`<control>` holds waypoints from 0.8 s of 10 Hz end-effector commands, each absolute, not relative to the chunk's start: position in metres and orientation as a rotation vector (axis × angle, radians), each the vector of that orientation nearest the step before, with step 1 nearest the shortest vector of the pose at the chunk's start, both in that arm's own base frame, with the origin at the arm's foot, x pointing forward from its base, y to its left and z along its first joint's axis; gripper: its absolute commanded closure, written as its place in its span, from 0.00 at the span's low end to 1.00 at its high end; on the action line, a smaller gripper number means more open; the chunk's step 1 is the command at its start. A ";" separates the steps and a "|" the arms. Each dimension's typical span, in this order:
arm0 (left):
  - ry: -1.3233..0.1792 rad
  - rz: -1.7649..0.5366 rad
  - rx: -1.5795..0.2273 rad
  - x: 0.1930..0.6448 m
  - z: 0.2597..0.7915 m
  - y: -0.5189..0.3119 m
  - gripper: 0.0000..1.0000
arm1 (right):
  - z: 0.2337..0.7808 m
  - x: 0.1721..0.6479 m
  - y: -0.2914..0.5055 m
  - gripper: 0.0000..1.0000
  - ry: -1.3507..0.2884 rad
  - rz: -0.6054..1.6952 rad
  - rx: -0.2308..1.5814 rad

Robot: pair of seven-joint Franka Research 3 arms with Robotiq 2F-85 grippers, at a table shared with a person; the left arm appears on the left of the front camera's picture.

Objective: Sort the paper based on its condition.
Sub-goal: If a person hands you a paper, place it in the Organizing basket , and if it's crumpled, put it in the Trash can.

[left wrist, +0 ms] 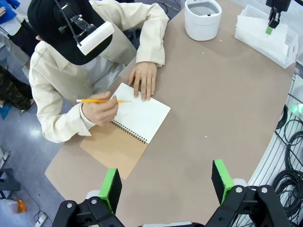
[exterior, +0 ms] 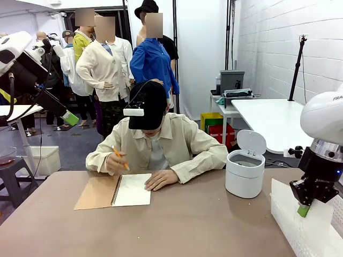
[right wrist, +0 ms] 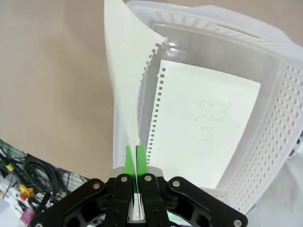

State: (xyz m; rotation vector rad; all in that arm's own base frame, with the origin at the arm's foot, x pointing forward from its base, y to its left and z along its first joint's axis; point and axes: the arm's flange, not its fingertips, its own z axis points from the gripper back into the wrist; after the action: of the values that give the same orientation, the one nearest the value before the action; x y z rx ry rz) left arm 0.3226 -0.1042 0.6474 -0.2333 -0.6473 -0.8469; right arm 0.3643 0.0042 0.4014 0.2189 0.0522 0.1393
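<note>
White sheet (right wrist: 124, 85) sits pinched in your right gripper (right wrist: 136, 150) over the basket (right wrist: 284, 104) at the near right, where a scribbled sheet (right wrist: 203, 127) lies; your left gripper (left wrist: 166, 175) stands spread.

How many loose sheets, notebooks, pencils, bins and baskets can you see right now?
Sheets: 2, held sheet in the right claw, flat sheet in the basket
Notebook: 1
Pencil: 1
Bin: 1
Basket: 1
Total: 6
</note>
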 end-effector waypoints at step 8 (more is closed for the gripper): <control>-0.648 -0.847 -0.236 0.323 0.648 -0.103 0.00 | 0.394 0.361 -0.013 1.00 0.088 0.090 0.195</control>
State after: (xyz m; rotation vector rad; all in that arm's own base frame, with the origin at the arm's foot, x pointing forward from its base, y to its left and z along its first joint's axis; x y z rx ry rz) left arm 0.3226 -0.1042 0.6474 -0.2333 -0.6473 -0.8469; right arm 0.3635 -0.0061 0.3984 0.2173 0.0679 0.1158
